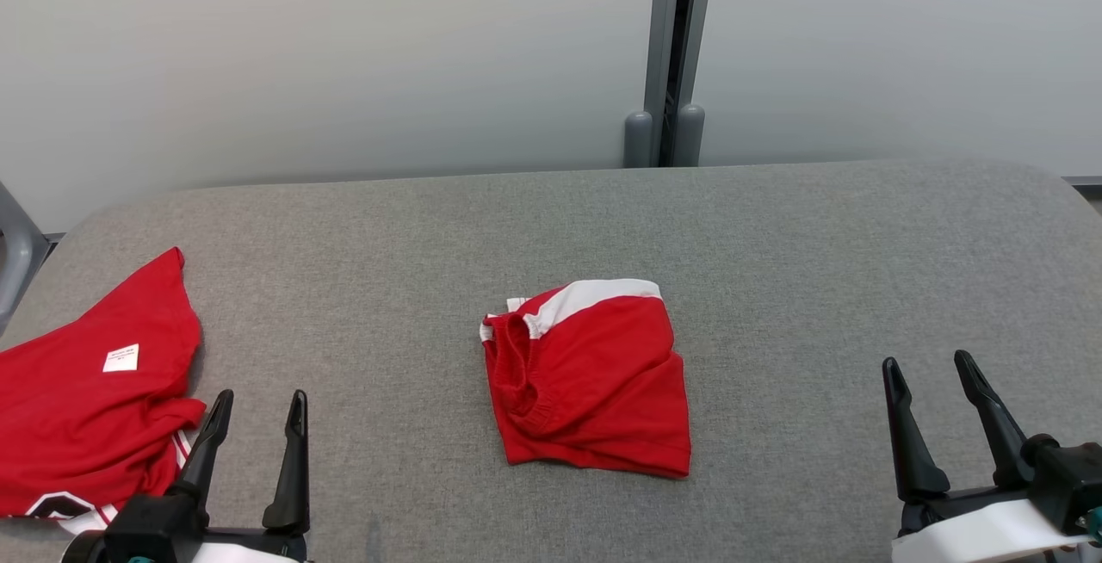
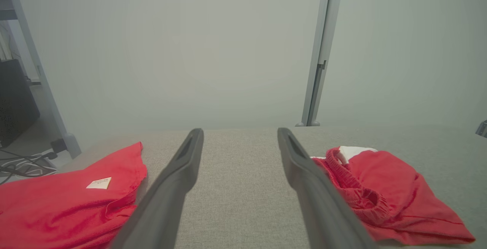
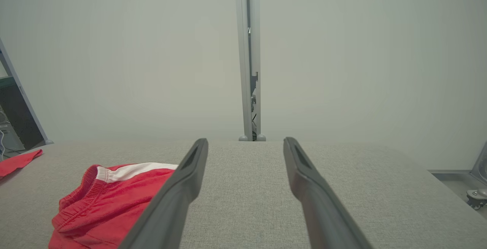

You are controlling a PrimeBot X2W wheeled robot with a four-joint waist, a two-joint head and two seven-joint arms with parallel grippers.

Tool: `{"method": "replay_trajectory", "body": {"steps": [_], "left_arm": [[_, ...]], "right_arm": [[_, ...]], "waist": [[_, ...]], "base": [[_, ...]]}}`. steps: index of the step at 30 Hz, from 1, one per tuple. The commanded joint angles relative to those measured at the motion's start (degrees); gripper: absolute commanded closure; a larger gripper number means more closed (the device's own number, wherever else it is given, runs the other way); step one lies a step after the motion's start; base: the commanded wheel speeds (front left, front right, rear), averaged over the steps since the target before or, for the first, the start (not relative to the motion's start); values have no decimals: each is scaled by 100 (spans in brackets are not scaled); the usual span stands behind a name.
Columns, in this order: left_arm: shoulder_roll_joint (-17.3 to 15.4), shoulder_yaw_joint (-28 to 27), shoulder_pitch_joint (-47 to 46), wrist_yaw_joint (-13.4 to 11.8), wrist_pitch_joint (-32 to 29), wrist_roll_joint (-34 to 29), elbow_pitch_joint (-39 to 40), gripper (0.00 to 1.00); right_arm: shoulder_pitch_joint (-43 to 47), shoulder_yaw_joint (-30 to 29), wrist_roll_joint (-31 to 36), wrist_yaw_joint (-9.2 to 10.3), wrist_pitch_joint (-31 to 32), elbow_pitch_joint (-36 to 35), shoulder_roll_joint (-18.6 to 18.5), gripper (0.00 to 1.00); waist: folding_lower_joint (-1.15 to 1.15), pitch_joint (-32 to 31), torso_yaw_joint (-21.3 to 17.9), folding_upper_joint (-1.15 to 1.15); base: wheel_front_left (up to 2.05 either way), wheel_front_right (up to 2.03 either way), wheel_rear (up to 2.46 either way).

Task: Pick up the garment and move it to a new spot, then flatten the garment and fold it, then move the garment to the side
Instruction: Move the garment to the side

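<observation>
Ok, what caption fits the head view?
Red shorts lie on the grey table, a second red garment at its left edge.

Grey fabric table backs onto a pale wall split by 1 grey post; cables lie on the floor.

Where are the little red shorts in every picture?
Head view: red shorts in the middle of the grey table.
Left wrist view: red shorts at lower right.
Right wrist view: red shorts at lower left.
Shared landmark: the grey post behind the table.
</observation>
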State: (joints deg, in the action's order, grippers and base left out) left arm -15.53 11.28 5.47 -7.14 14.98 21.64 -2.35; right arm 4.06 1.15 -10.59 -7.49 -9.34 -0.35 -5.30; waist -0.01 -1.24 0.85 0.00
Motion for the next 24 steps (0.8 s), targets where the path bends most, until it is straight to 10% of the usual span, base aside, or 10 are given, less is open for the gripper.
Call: {"method": "replay_trajectory", "body": {"steps": [1, 24], "left_arm": [[-7, -33, -25, 13, 19, -42, -19, 0], [52, 16, -193, 37, 19, -154, 41, 0]], "right_arm": [[19, -5, -31, -1, 26, 26, -1, 0], [-131, 56, -160, -1, 156, 68, -121, 0]], "waist": [[1, 9, 3, 0], [1, 128, 144, 0]], "base": [[0, 0, 0], [0, 0, 0]]}}
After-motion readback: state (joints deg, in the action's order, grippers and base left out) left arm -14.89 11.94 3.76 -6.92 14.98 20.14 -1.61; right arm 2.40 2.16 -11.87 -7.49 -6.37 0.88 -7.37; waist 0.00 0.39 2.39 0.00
